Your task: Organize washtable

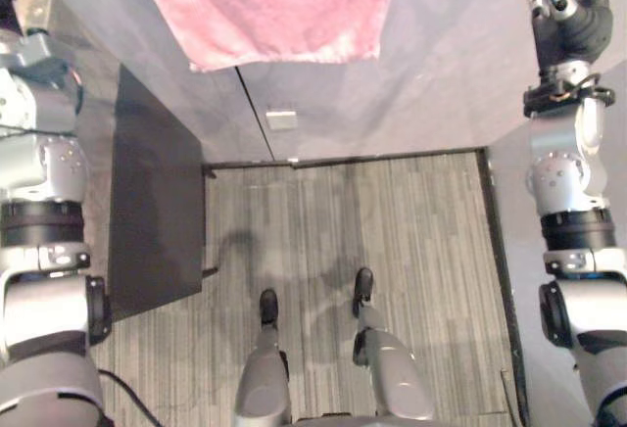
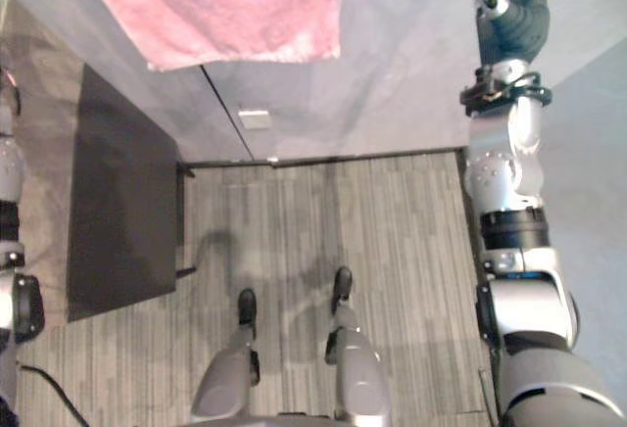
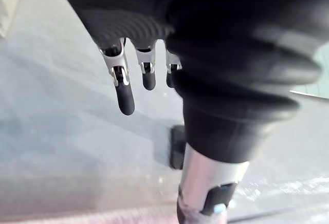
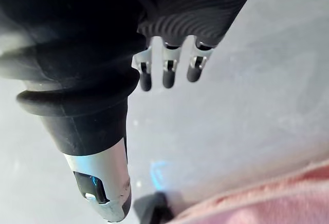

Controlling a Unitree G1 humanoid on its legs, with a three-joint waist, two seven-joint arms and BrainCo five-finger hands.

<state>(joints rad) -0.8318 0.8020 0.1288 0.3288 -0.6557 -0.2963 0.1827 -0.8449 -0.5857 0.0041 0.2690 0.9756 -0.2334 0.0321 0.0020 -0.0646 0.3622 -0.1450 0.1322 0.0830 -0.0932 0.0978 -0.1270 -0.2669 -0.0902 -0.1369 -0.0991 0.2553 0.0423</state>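
- Left eye view: pink towel point(image 1: 269, 6) hangs down the grey counter front point(image 1: 411, 94) at 12 o'clock;
- right hand point(image 1: 573, 1) up at 2 o'clock, fingers pretty much straight, holding nothing;
- left hand point(image 3: 125, 95) in its wrist view, fingers loose, empty too;
- dark panel point(image 1: 152, 202) at 9 o'clock

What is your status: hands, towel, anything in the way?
Left hand open, empty. Right hand open, empty, raised right of the pink towel. Towel untouched on grey surface. Nothing between them.

Pink towel point(image 1: 269, 6) hangs down the grey cabinet front point(image 1: 411, 84).
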